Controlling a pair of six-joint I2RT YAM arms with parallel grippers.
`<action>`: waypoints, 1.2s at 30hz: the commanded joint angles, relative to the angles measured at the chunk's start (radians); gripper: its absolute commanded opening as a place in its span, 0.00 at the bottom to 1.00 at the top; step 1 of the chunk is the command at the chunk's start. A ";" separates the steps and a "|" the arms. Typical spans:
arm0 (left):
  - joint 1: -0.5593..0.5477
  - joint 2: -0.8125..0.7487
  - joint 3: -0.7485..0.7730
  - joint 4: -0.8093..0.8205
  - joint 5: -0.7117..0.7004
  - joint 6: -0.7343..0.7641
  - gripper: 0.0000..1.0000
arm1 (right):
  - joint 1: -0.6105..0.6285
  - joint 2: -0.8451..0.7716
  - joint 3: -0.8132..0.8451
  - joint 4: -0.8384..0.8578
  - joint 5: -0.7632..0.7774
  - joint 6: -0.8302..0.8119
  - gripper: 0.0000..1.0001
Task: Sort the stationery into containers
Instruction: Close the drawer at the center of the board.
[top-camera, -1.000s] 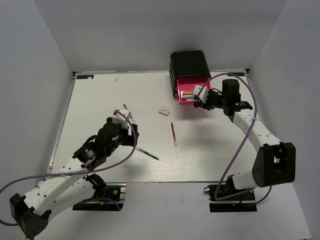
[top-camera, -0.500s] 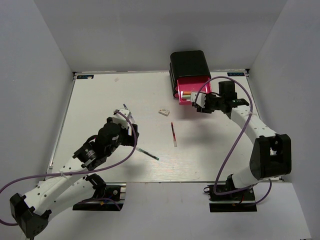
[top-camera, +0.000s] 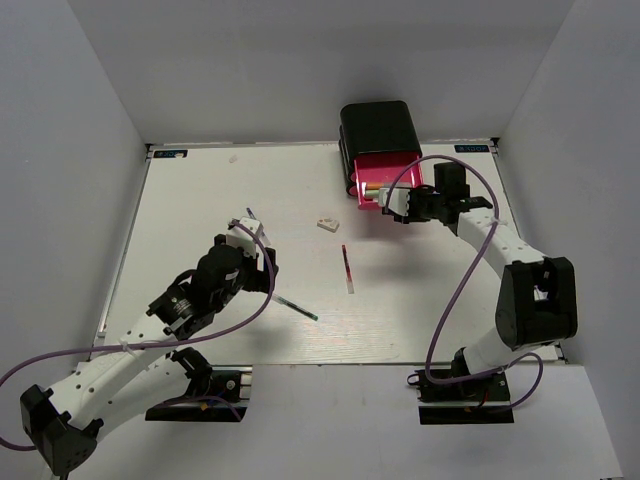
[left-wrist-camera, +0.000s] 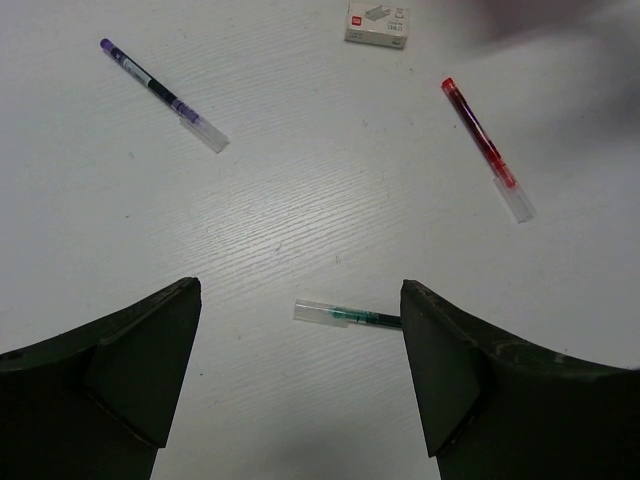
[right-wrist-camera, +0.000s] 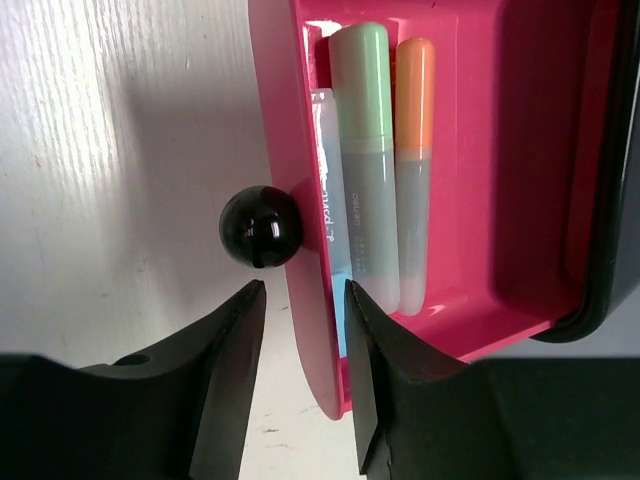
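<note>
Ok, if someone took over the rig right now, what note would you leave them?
Left gripper: open, above the teal pen.
Right gripper: open, astride the front of the pulled-out pink drawer, beside its knob.
Done: green marker, orange-capped pen and blue marker lie in that drawer.
To do: teal pen, red pen, purple pen and small white box lie on the table.

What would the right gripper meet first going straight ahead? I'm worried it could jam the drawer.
Likely the round black knob, just ahead of one finger. The right gripper has its jaws parted, straddling the front wall of the pink drawer. Depth is unclear.
</note>
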 joint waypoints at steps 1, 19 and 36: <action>0.002 -0.003 -0.009 0.008 -0.006 -0.001 0.90 | -0.006 0.021 0.043 0.030 0.033 -0.047 0.41; 0.002 -0.003 -0.009 0.008 -0.006 -0.001 0.90 | -0.006 -0.005 0.201 -0.068 -0.024 -0.033 0.09; 0.002 -0.003 -0.009 0.008 -0.006 -0.001 0.90 | -0.008 0.055 0.285 0.139 0.067 0.054 0.10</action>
